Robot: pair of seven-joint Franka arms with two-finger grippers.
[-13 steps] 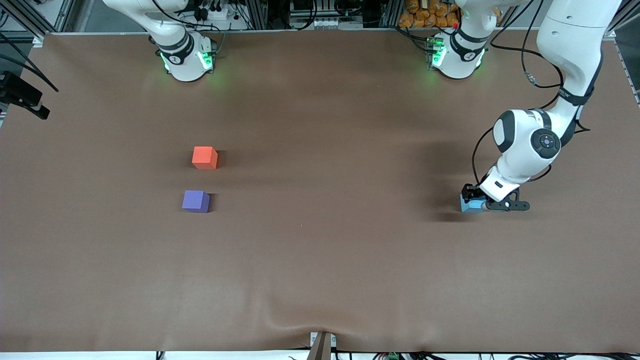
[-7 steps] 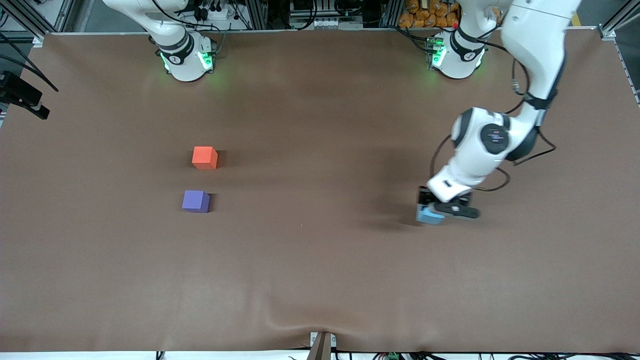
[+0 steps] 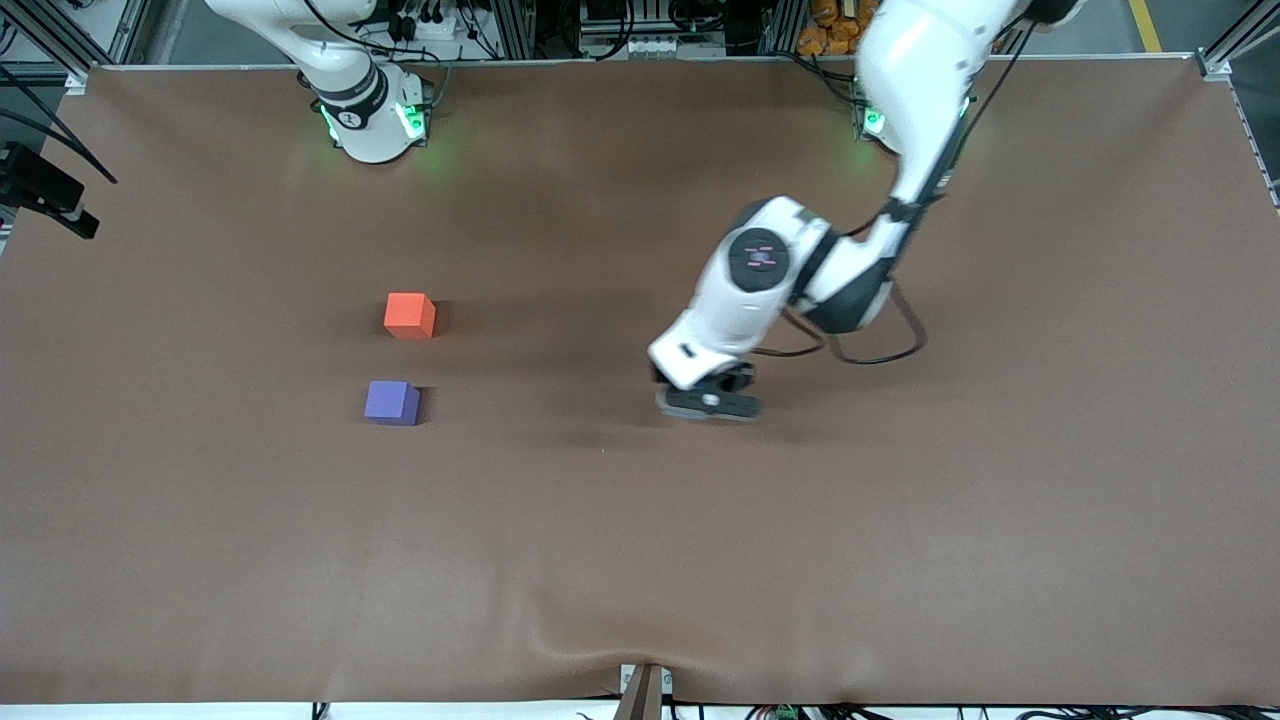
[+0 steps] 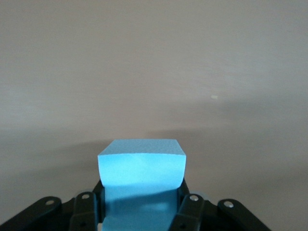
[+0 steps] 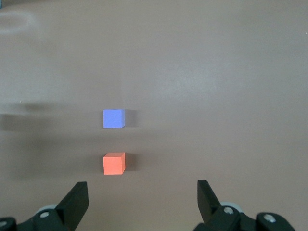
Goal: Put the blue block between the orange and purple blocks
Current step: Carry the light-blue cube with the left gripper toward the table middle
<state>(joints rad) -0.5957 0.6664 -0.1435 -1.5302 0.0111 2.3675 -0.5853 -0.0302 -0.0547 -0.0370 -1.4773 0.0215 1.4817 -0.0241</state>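
While I am watching the brown table point(image 3: 600, 560), the left gripper point(image 4: 140, 211) is clamping the blue block point(image 4: 141, 173) over its middle; the purple block point(image 3: 391, 402) and orange block point(image 3: 409, 315) are sitting apart; the right gripper point(image 5: 143, 202) is hanging wide open, holding nothing.

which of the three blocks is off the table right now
The blue block, held between the left gripper's jaws above the table. The orange block and purple block both sit on the table, untouched.
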